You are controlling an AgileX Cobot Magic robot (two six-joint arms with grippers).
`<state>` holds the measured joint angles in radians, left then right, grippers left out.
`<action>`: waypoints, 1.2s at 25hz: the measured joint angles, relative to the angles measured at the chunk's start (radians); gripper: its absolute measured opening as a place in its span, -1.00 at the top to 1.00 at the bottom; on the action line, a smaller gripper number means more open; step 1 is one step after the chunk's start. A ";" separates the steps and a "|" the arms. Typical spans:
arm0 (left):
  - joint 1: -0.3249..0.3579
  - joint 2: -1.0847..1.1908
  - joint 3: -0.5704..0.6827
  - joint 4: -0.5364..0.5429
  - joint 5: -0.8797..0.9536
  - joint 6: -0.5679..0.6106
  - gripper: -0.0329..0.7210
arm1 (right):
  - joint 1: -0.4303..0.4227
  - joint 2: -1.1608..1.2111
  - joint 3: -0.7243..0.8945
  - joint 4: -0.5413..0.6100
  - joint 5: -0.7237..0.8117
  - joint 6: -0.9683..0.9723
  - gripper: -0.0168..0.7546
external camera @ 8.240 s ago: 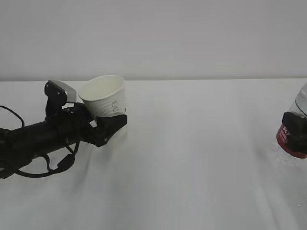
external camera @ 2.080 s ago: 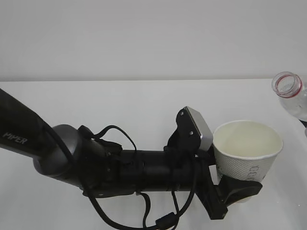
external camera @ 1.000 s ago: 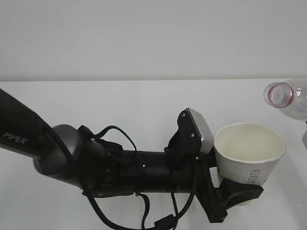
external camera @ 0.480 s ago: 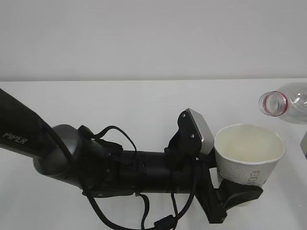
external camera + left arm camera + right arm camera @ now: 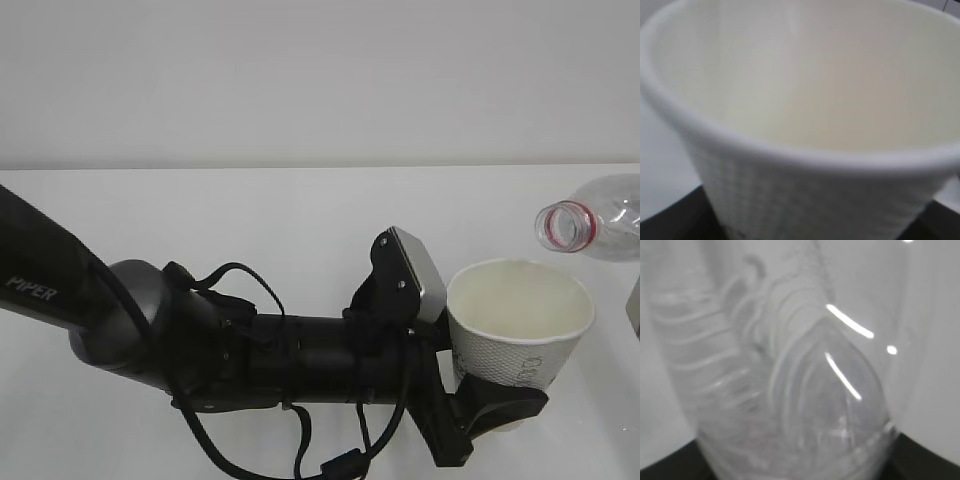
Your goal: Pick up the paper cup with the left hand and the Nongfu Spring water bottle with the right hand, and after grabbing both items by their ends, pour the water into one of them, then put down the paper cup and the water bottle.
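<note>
The left hand [image 5: 490, 410], at the end of a thick black arm [image 5: 150, 330] lettered "PIPER", is reaching in from the left over the white table [image 5: 250, 220] and is gripping the paper cup [image 5: 518, 330] near its base, its black jaws closed against the lower wall. The cup is standing upright, mouth open to the top, low at the right of the exterior view; in the left wrist view its rolled rim [image 5: 790, 155] and pale inside are filling the picture. Just above and to the right of the cup, apart from it, the water bottle [image 5: 590, 225] is lying almost level, its uncapped mouth with the red neck ring facing left. In the right wrist view the clear ribbed bottle [image 5: 790, 380] is sitting close to the lens with dark jaw edges at both lower corners, so the right hand appears to be clamped on it, though the blur leaves this uncertain.
</note>
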<state>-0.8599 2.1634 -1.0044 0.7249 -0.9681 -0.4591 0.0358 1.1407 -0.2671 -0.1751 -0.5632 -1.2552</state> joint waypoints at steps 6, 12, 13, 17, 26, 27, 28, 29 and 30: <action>0.000 0.000 0.000 0.000 0.000 0.000 -0.50 | 0.000 0.000 0.000 0.000 -0.009 -0.014 -0.11; 0.000 0.000 0.000 0.000 0.000 0.000 -0.50 | 0.000 0.000 0.000 0.000 -0.043 -0.035 -0.11; 0.000 0.000 0.000 0.000 0.000 0.000 -0.50 | 0.000 0.000 0.000 0.000 -0.045 -0.037 -0.11; 0.000 0.000 0.000 0.000 0.000 0.000 -0.50 | 0.000 0.000 0.000 0.000 -0.045 -0.059 -0.11; 0.000 0.000 0.000 0.000 0.000 0.000 -0.50 | 0.000 0.000 0.000 0.031 -0.068 -0.087 -0.11; 0.000 0.000 0.000 0.000 0.000 0.000 -0.50 | 0.000 0.000 0.000 0.032 -0.068 -0.087 -0.11; 0.000 0.000 0.000 0.000 0.000 0.000 -0.50 | 0.000 0.000 0.000 0.033 -0.069 -0.090 -0.11; 0.000 0.000 0.000 0.000 0.000 0.000 -0.50 | 0.000 0.000 0.000 0.033 -0.069 -0.091 -0.11; 0.000 0.000 0.000 0.000 0.000 0.000 -0.50 | 0.000 0.000 0.000 0.036 -0.069 -0.092 -0.11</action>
<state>-0.8599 2.1634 -1.0044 0.7249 -0.9681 -0.4591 0.0358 1.1407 -0.2671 -0.1393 -0.6326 -1.3475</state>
